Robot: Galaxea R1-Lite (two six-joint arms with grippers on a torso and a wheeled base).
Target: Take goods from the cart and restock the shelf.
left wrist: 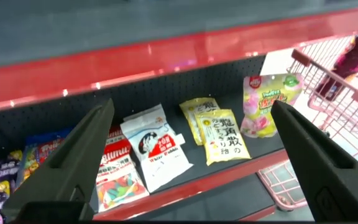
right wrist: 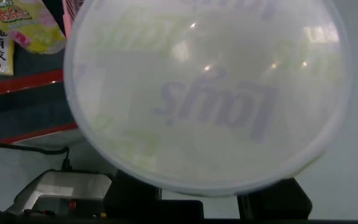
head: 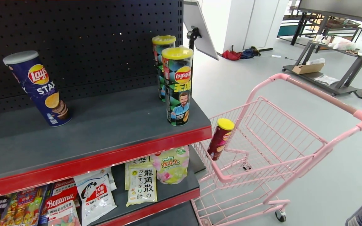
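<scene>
Chip can [right wrist: 204,93], lid facing the wrist, is clamped in the right end effector [right wrist: 204,208] at the cart's [head: 294,83] near right, the shelf [head: 105,125] lying leftward and higher; the left end effector [left wrist: 192,106] is spread apart.

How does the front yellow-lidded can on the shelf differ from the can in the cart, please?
The shelf can stands upright on the top shelf; the cart can leans inside the pink cart. The shelf can is green-patterned, the cart can dark red. Both have yellow lids.
</scene>
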